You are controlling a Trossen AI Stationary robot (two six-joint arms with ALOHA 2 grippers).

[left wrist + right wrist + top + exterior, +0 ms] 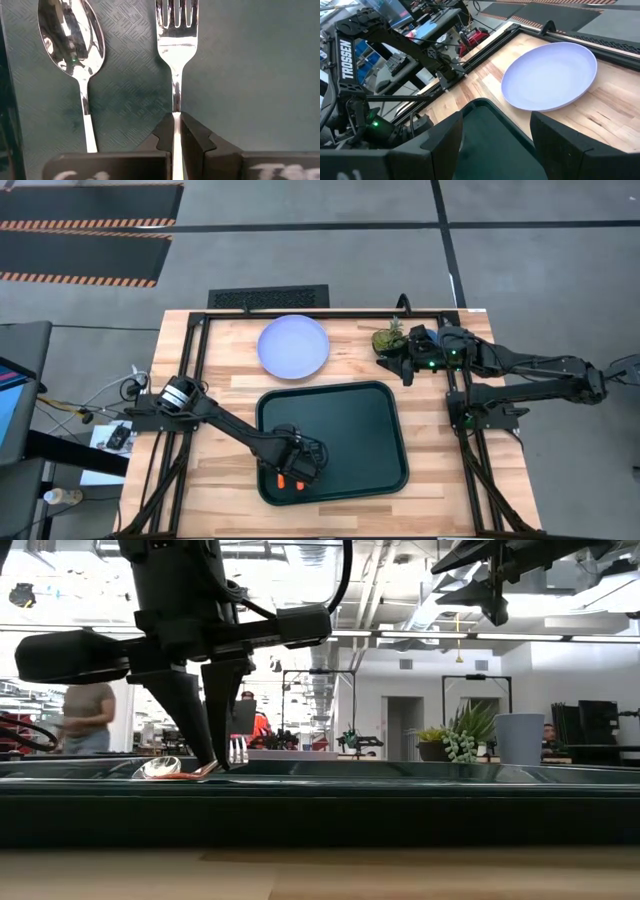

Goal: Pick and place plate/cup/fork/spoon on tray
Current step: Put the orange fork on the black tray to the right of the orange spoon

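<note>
The fork [176, 60] is pinched by its neck in the left pincer [177, 131] and is laid flat on the tray [375, 430], at the near-left corner, just beside the spoon [75, 55]. The right pincer [496, 137] is held spread, raised near the potted plant [388, 337]. The plate [293, 346] is left on the wooden surface [440, 480] behind the tray.

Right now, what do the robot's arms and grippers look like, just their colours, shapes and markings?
Both arms are dark, nearly black, built of slim jointed segments. The left arm has a silvery ringed joint near its base and thin cables trailing there. White TROSSEN lettering runs along one dark link. The right arm carries small green lights near its wrist. The left gripper and the right gripper each have flat, angular black fingers.
</note>
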